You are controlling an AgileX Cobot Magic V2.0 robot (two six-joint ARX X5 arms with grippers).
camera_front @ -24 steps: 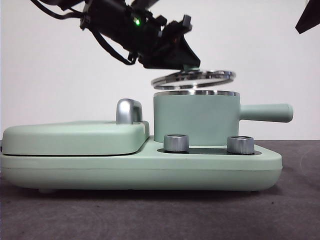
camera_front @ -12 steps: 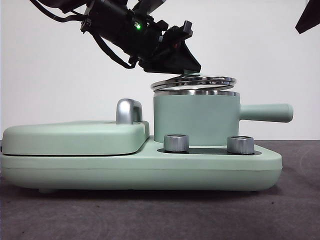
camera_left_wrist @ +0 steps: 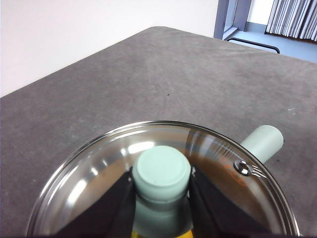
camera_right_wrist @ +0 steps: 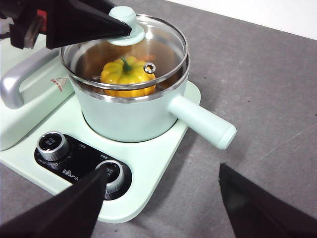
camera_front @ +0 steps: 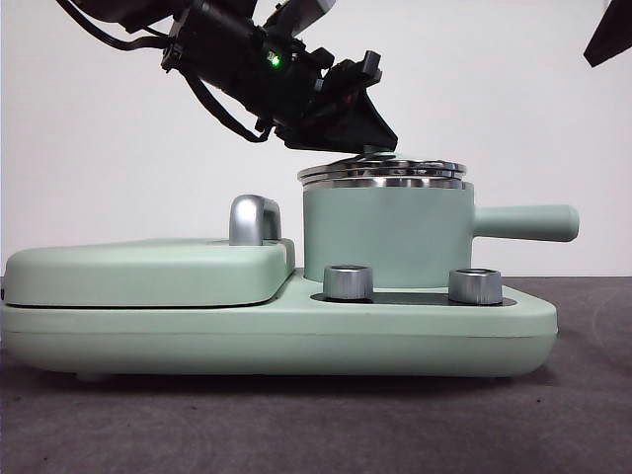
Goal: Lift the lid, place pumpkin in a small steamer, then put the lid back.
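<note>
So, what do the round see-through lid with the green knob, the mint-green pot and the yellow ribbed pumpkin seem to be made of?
The round clear lid looks like glass in a polished steel rim: the pumpkin shows through it and it reflects light. Its mint-green knob seems matte plastic. The mint-green pot has a smooth matte coating, plastic or painted metal, with a shiny steel rim. The yellow ribbed pumpkin looks like glossy plastic.

A dark arm reaches down from about eleven o'clock, and its gripper pinches the small mint-green knob of the lid. The lid lies on the steel rim of the small steamer, seemingly a touch tilted. The steamer's straight handle points to three o'clock. The pot stands on a wide mint-green appliance base with two silver knobs in front. At nine o'clock lies a flat green cover with a chrome handle.
</note>
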